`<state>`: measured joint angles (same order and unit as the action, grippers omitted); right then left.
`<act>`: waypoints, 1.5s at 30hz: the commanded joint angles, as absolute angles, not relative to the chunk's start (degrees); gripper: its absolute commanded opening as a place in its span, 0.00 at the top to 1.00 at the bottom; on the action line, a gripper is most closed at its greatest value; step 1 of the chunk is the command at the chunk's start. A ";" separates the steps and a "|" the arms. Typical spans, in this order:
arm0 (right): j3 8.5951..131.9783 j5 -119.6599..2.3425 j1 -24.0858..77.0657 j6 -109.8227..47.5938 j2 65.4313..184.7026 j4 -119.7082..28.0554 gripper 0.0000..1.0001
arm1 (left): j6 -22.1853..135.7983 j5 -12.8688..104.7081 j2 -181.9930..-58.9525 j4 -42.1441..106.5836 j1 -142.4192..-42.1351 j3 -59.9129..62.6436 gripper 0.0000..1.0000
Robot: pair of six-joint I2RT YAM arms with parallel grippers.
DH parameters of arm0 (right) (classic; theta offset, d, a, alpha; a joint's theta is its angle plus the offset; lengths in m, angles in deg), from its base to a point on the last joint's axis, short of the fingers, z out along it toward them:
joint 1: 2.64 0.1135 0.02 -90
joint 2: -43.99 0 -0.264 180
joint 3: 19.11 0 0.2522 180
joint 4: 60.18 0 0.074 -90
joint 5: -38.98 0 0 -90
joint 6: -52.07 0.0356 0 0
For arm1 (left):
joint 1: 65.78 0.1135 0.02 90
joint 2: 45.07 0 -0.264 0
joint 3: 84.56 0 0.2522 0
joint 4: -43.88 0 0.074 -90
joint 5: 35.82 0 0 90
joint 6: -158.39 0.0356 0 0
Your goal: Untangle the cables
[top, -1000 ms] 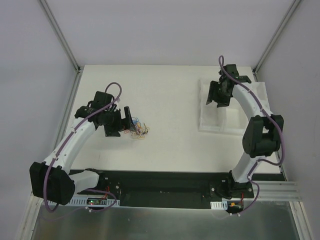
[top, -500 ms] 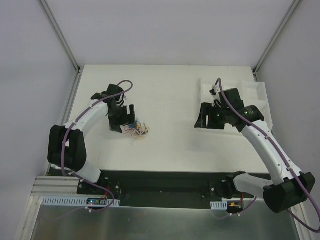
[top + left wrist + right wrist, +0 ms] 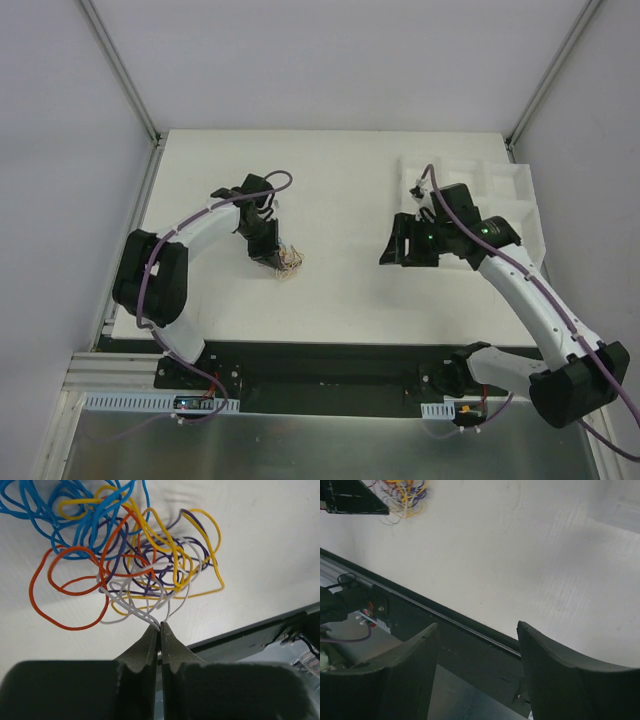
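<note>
The cables (image 3: pixel 125 545) lie as one curly tangle of blue, yellow, orange, purple and white wires on the white table. The top view shows this bundle (image 3: pixel 290 261) left of centre. My left gripper (image 3: pixel 160 626) is shut, and its tips pinch white wire loops at the near edge of the tangle. From above, the left gripper (image 3: pixel 270 250) sits right against the bundle's left side. My right gripper (image 3: pixel 477 625) stands open with nothing between its fingers. It hovers right of centre (image 3: pixel 393 248), far from the cables (image 3: pixel 405 492), which show at its view's top left.
A white foam tray (image 3: pixel 515 190) sits at the back right, behind the right arm. The table's dark front rail (image 3: pixel 330 350) runs along the near edge. Metal frame posts (image 3: pixel 120 70) rise at the back corners.
The left gripper went from open beside the bundle to shut on the white wires, shifting slightly right. The right gripper swung away from the tray toward the table's middle.
</note>
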<state>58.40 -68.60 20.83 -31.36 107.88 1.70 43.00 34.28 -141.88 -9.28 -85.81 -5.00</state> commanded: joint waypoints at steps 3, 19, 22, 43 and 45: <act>56.09 -77.03 28.29 -18.96 115.43 -13.88 0.40 | 39.56 29.31 -131.83 -7.94 -89.85 -6.46 1.00; 60.14 -76.68 41.74 -2.60 141.80 -31.56 0.55 | 38.41 22.02 -121.44 -5.83 -90.47 -12.00 1.00; 58.64 -77.47 44.02 -5.13 143.21 -33.76 0.57 | 39.20 20.26 -121.97 -5.13 -90.47 -11.83 1.00; 59.42 -69.56 45.97 -9.10 149.62 -31.13 0.70 | 41.93 16.13 -124.43 -5.13 -90.39 -11.12 1.00; 60.83 -69.30 46.40 -9.36 151.03 -30.78 0.73 | 41.93 16.12 -124.26 -5.04 -90.39 -11.30 1.00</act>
<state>56.82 -70.55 45.63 -8.24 148.93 -31.09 40.75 18.24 -124.55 -5.57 -90.18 -11.71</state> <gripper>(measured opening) 0.294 0.007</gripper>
